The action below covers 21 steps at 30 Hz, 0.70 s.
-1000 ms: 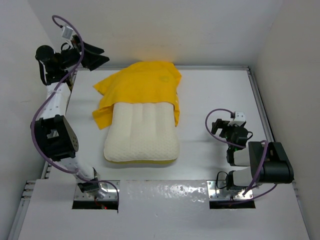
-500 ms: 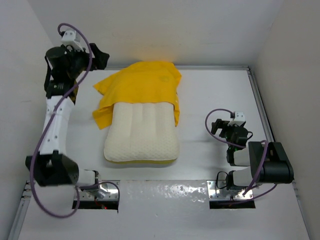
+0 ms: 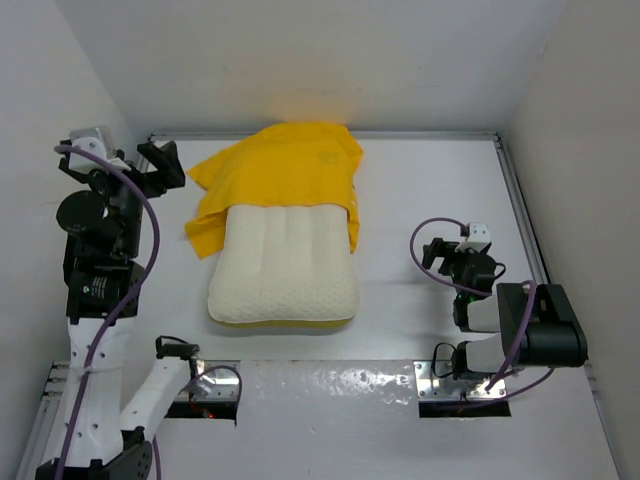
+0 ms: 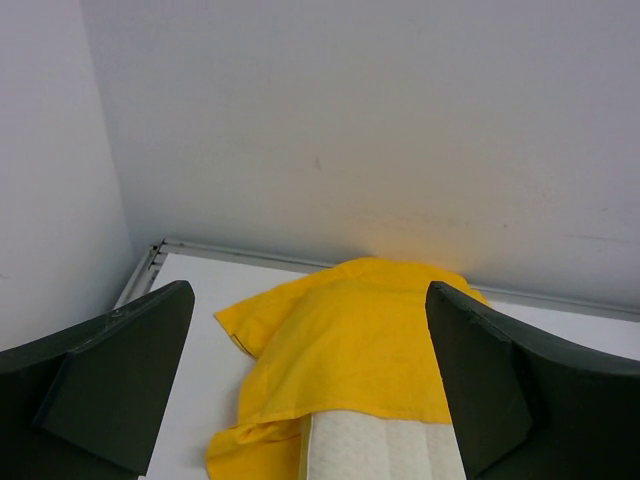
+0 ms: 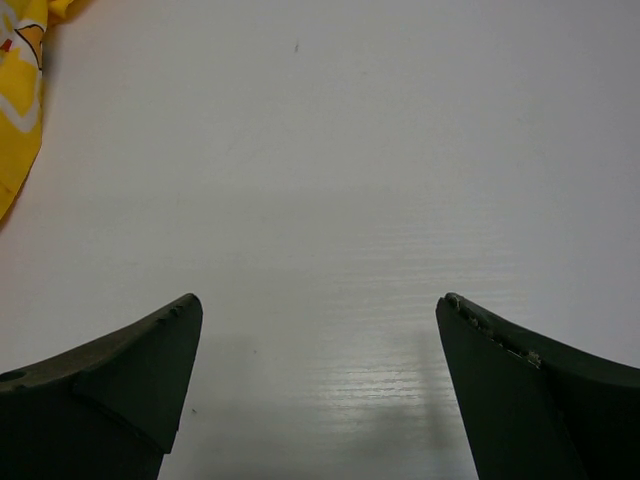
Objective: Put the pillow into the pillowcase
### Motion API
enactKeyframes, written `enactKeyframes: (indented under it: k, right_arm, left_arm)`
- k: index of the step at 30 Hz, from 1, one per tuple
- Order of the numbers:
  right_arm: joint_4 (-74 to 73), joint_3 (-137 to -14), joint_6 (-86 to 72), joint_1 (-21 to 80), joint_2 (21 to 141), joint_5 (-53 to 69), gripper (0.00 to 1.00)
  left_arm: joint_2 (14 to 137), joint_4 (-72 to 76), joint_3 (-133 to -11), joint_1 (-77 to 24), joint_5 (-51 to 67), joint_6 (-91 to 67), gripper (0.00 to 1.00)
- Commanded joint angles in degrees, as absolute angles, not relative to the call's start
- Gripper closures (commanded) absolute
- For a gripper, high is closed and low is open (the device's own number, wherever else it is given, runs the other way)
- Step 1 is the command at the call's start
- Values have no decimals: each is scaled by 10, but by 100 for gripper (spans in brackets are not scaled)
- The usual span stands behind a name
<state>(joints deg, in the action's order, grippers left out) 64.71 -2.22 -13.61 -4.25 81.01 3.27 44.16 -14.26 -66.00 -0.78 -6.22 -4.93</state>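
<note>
left gripper (image 3: 160, 165) is spread wide and empty. the pillowcase (image 3: 280, 175) lies ahead of and below it, covering the far end of the pillow (image 3: 285, 270). right gripper (image 3: 437, 252) also gapes empty, with the pillow well off to its front-left.

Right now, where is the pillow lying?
In the top view the pillow lies left of centre on the table, its far end covered by the yellow pillowcase, its near end bare.

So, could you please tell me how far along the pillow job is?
Partly done: the pillowcase covers the far end of the pillow; the near part is bare. In hand: nothing. The left jaws and right jaws are open, clear of both. Remaining: draw the case over the rest.
</note>
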Motion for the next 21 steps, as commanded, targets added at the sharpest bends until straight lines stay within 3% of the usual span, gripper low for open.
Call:
enactKeyframes:
  k: [1,3,5,10,16,21]
  right_arm:
    - [686,25,-131,-39,807,43,1]
    - [686,25,-132,-39,807,43,1]
    - [686,25,-132,-39,808,43,1]
    - [686,25,-132,-39,808,43,1]
    - [686,25,-133,-39,808,43,1]
    - [686,25,-132,-39,808,43,1]
  left_arm:
    - [481,-147,-664,-11,-10,-27,0]
    - [516,-178,-701,-11,35,-31,0]
    - [558,-268,-757,-11,110,65,0]
    - [583,-307,-759,-11,207,162,0]
    - [559,-280,-640,-10,162,142,0]
    - [653,-322,-634,-10,150,152,0]
